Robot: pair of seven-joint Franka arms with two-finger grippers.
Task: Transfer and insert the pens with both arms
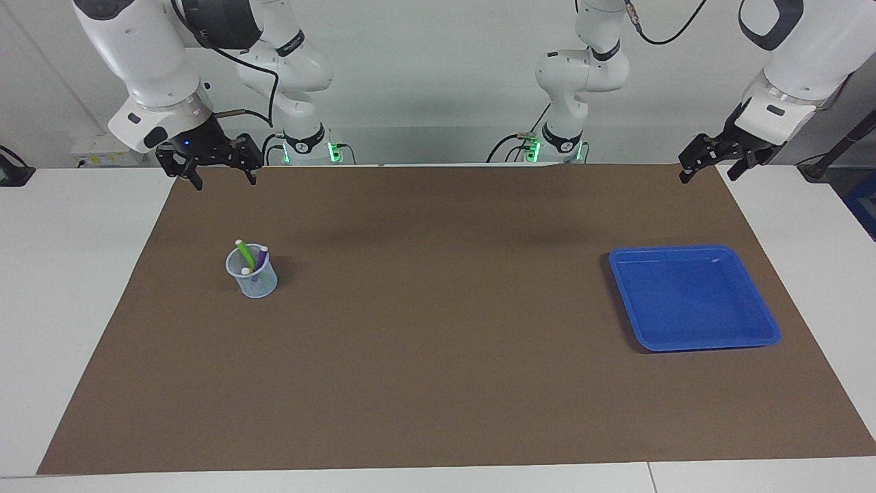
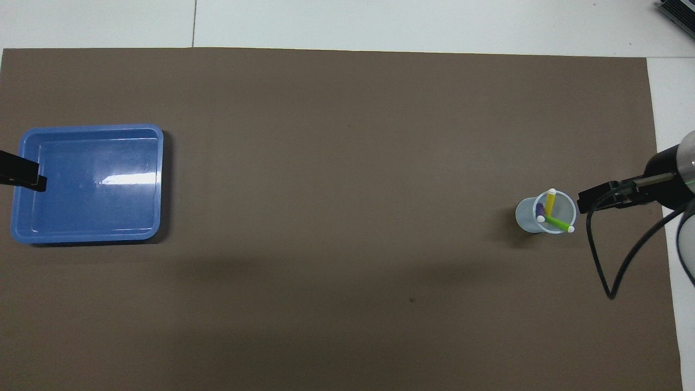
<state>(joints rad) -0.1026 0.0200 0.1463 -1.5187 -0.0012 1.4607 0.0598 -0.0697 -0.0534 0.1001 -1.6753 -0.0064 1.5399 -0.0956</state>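
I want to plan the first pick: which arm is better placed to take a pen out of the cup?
Likely the right gripper: it hangs open near the cup holding the pens. The left gripper waits open near the blue tray.
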